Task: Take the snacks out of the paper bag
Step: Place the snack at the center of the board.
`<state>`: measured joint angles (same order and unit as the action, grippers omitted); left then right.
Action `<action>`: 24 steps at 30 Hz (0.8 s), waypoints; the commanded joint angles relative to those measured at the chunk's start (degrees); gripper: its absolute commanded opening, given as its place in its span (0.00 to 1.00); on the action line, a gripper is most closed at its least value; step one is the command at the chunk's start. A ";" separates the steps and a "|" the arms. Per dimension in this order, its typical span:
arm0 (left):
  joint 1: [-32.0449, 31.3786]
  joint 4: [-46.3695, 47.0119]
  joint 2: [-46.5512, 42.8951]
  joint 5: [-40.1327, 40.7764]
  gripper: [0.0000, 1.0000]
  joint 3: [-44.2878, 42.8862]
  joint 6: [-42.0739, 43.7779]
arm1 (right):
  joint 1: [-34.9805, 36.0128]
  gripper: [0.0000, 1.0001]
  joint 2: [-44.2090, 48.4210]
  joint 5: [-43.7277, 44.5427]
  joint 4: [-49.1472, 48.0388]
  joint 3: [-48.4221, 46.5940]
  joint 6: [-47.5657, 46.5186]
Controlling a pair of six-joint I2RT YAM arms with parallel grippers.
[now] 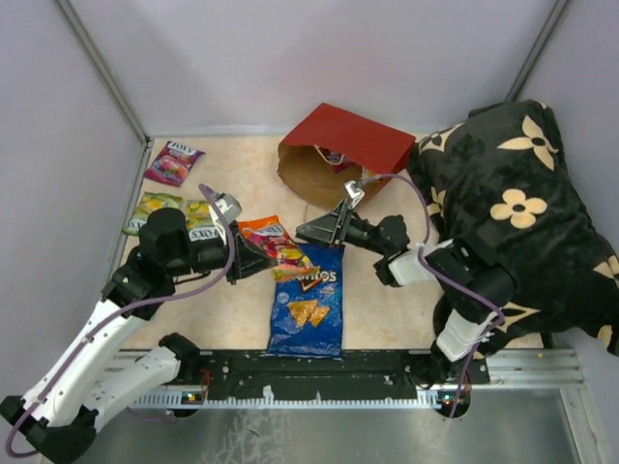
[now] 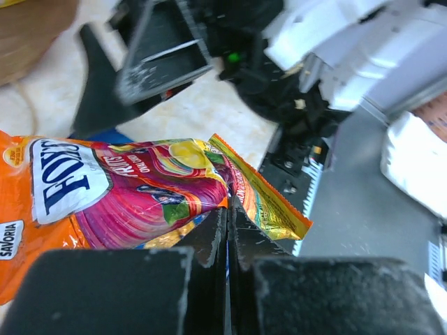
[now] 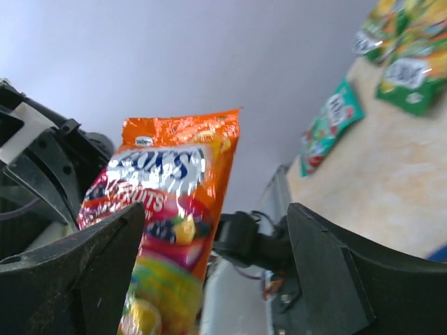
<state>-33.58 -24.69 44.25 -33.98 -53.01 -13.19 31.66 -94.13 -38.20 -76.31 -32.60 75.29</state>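
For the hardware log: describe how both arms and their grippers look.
The left arm and right arm have white lower links with black joints and wrists. A lilac cable loops along each. The left gripper and right gripper are black, with flat wedge-shaped fingers.

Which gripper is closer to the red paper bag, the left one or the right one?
Right. The right gripper is a little in front of the mouth of the red paper bag, fingers open. The left gripper is farther away, toward the near-left, shut on an orange candy packet.
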 commanded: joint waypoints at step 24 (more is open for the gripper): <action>0.22 0.08 -3.65 -0.49 0.05 2.88 9.85 | 6.57 0.00 -5.73 -2.47 -22.32 -7.97 17.49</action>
<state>-33.63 -23.00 41.32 -43.03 -50.15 -4.89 37.36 -100.05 -39.03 -89.27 -37.80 92.66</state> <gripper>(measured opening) 0.009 0.036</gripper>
